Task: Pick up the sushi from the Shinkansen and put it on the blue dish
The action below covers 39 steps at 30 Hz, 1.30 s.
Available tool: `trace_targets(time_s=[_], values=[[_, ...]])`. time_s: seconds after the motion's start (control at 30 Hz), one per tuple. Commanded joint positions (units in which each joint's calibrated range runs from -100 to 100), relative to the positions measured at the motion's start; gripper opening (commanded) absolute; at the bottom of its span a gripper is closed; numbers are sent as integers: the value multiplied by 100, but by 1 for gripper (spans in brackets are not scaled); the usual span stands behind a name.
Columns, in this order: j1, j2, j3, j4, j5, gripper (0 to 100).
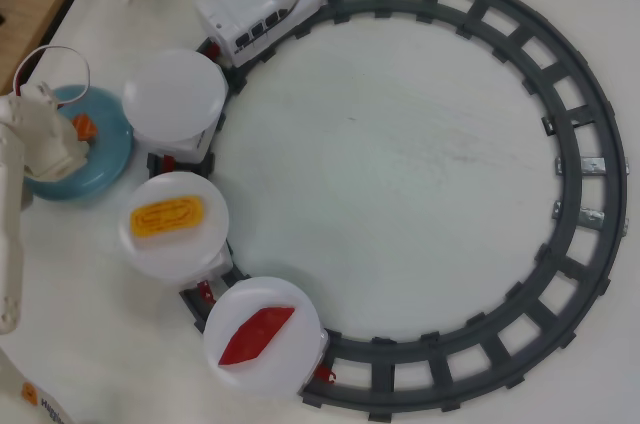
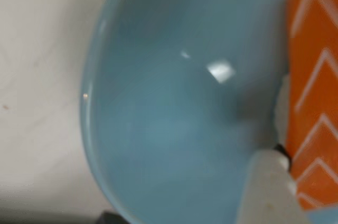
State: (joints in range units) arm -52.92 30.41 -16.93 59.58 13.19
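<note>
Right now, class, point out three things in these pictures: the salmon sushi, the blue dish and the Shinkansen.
sushi (image 2: 311,97): wrist view, on its striped orange top.
blue dish (image 1: 108,144): overhead view, on its bare right rim.
Shinkansen (image 1: 262,10): overhead view, on the white roof of the lead car.

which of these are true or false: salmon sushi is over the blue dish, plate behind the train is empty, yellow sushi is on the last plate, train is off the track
1. The salmon sushi is over the blue dish. True; whether it rests on the dish or the gripper holds it cannot be told.
2. The white plate right behind the train is empty. True.
3. The yellow sushi is on the last plate. False: it is on the middle plate; the last one holds the red sushi.
4. The train is off the track. False: it sits on the track.
</note>
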Motion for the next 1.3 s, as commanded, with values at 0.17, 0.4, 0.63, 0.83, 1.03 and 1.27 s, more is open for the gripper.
trace_targets(time_s=[0.17,0.4,0.63,0.83,1.03,1.27], values=[[90,-706,-931,849,25,24],[90,-1892,-1896,2649,30,24],[90,-3311,-1004,3329,-132,24],[99,-4970,1368,2360,-284,24],[495,-6620,3730,1231,-472,23],[750,-8122,5985,484,-645,23]])
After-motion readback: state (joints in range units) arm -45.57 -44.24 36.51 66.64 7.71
